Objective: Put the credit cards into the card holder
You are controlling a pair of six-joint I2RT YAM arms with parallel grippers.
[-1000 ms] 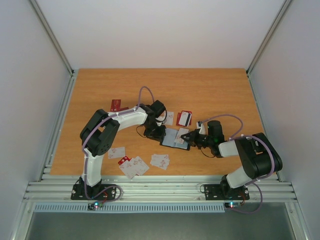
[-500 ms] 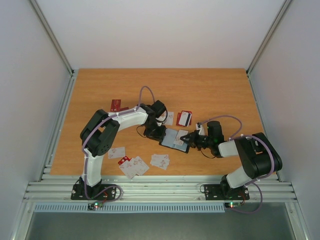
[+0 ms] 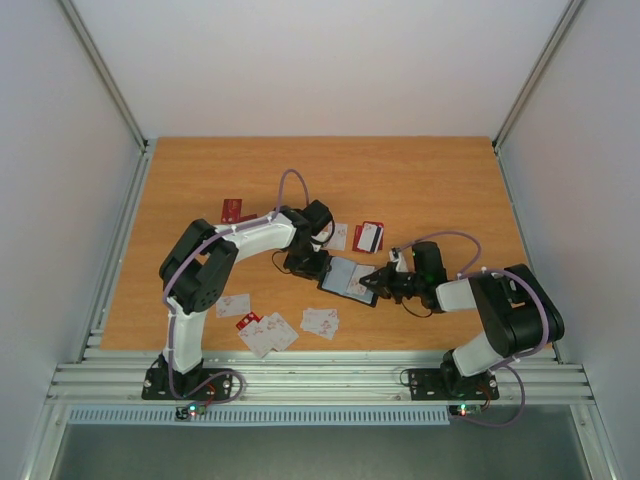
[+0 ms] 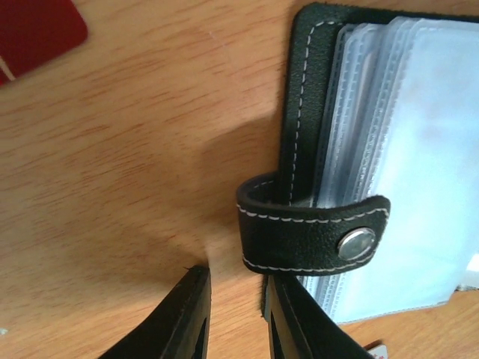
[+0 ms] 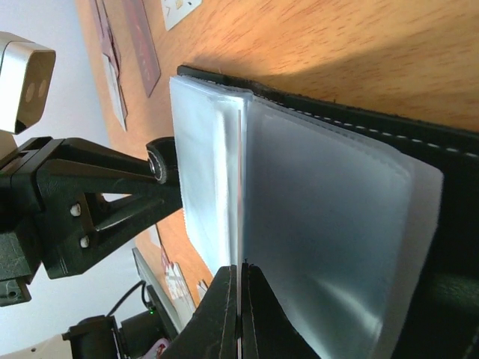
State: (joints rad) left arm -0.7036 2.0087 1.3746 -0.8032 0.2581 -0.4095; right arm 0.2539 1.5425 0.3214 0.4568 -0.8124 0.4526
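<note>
The card holder (image 3: 345, 272) lies open mid-table, black cover (image 4: 303, 90) down, with pale bluish plastic sleeves (image 5: 322, 224) fanned up and its snap strap (image 4: 314, 232) curled over the left edge. My right gripper (image 3: 372, 281) (image 5: 239, 268) is shut on a thin white credit card (image 5: 240, 239), seen edge-on and reaching in between the sleeves. My left gripper (image 3: 312, 266) (image 4: 233, 278) sits at the holder's left edge, just below the strap. Its jaws stand slightly apart with bare wood between them, and the right finger (image 4: 288, 314) is against the holder's edge.
Loose credit cards lie around: red ones (image 3: 231, 211) (image 4: 37, 34) at the back left, a striped one (image 3: 368, 237) and a white one (image 3: 338, 236) behind the holder, white ones (image 3: 233, 305) (image 3: 267, 332) (image 3: 320, 321) near the front. Metal rails (image 3: 320, 380) run along the near edge.
My right gripper has moved slightly toward the front, and its white card has slid further into the holder, now mostly hidden. The left jaws have parted a little.
</note>
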